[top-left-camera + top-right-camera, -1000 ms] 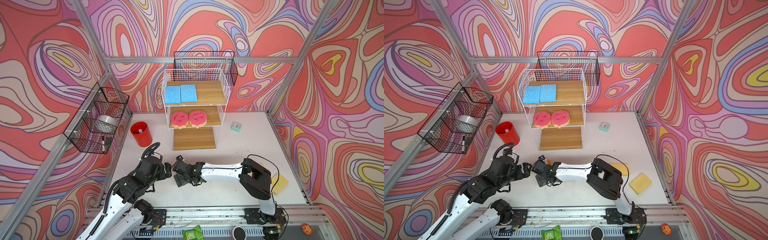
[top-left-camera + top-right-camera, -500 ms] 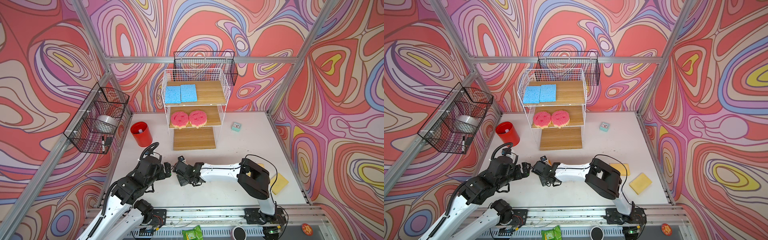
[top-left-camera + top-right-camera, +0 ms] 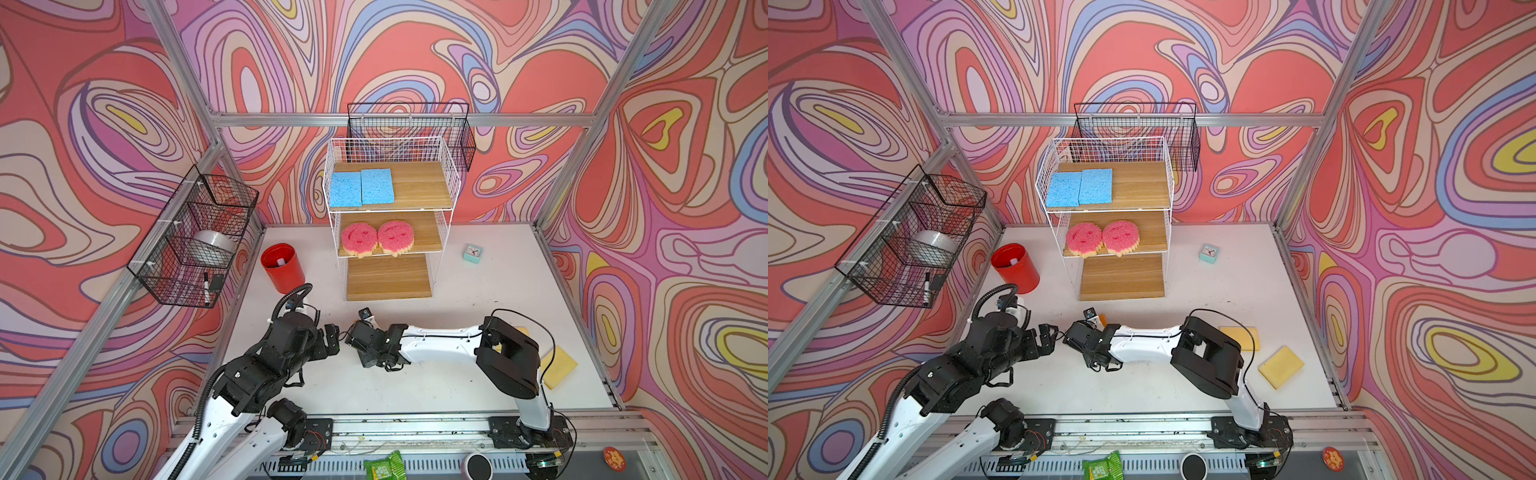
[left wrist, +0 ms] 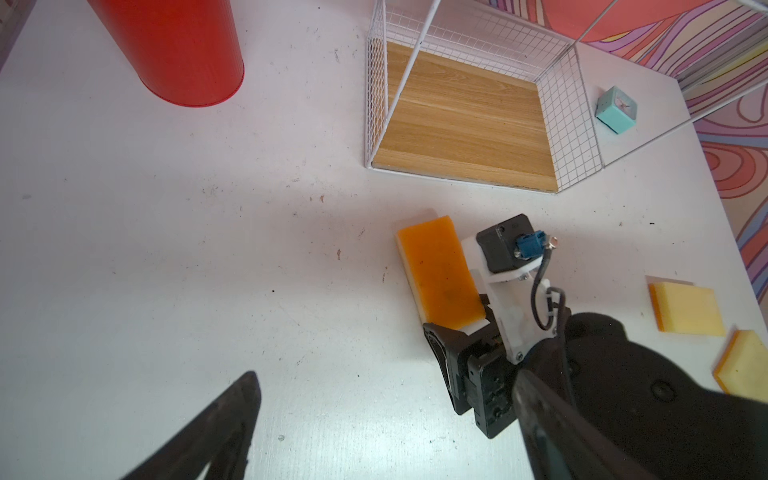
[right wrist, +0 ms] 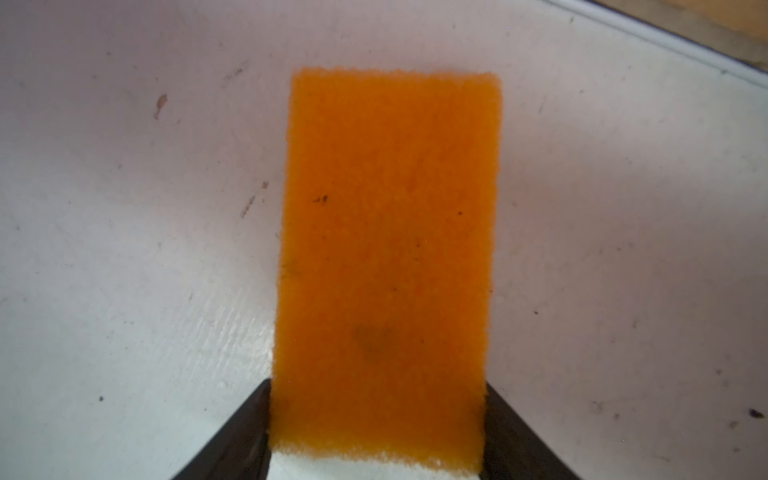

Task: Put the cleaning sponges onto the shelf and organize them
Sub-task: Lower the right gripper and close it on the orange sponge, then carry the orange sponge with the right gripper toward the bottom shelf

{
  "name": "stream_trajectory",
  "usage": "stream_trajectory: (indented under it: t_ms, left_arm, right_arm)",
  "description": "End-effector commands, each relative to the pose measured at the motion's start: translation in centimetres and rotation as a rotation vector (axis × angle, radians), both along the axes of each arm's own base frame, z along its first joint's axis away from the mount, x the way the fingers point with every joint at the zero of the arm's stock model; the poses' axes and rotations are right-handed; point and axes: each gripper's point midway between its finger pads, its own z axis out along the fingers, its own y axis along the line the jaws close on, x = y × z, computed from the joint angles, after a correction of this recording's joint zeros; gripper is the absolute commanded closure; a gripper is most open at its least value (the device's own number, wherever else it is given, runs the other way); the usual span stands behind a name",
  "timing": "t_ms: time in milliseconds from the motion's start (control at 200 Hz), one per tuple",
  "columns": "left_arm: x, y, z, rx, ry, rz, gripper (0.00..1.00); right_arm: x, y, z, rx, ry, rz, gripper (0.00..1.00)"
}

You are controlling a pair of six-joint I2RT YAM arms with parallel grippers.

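My right gripper point(image 5: 378, 390) is shut on one end of an orange-topped, white-backed sponge point(image 5: 386, 249) that lies flat on the white table, a short way before the shelf point(image 3: 419, 183). The left wrist view shows this sponge point(image 4: 440, 274) sticking out of the right jaws toward the bottom board point(image 4: 465, 124). My left gripper point(image 4: 386, 415) stands open and empty just left of it point(image 3: 332, 332). Two blue sponges point(image 3: 361, 188) lie on the top board. Two pink smiley sponges point(image 3: 376, 237) lie on the middle board. Two yellow sponges point(image 3: 1281, 365) point(image 3: 1239, 336) lie at the right.
A red cup point(image 3: 282, 268) stands left of the shelf and a small mint clock point(image 3: 472, 252) to its right. Black wire baskets hang on the left wall point(image 3: 195, 237) and behind the shelf point(image 3: 409, 124). A metal rail point(image 3: 415, 424) runs along the table's front edge.
The right gripper's jaws have closed in from wide open onto the orange sponge, and that arm has shifted slightly toward the shelf. The left arm has barely moved.
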Motion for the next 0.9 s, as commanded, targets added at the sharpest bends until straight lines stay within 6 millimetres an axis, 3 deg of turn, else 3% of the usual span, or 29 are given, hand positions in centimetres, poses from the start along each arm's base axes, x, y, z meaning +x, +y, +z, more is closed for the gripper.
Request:
stream_trajectory:
  t_ms: [0, 165, 325, 521, 716, 896]
  left_arm:
    - [0.1, 0.6, 1.0, 0.045, -0.020, -0.004, 0.03]
    - [0.8, 0.9, 2.0, 0.095, -0.044, -0.003, 0.03]
    - [1.4, 1.2, 2.5, 0.126, -0.063, 0.002, 0.03]
    - [1.7, 1.2, 1.3, 0.082, -0.055, 0.029, 0.02]
    - [1.8, 1.8, 1.3, 0.080, -0.075, 0.052, 0.02]
    - [1.9, 1.6, 1.2, 0.070, -0.070, 0.045, 0.02]
  right_arm:
    - [2.3, -0.6, 2.4, 0.089, -0.046, -0.087, 0.26]
    - [5.0, -0.2, 4.6, 0.146, -0.105, -0.120, 0.26]
    - [7.7, 0.3, 5.3, 0.198, -0.110, -0.152, 0.26]
    - [10.5, 0.9, 4.6, 0.242, -0.101, -0.181, 0.26]
    - [11.7, 2.7, 3.7, 0.239, -0.114, -0.151, 0.25]
    - [13.0, 3.0, 3.3, 0.263, -0.143, -0.176, 0.25]
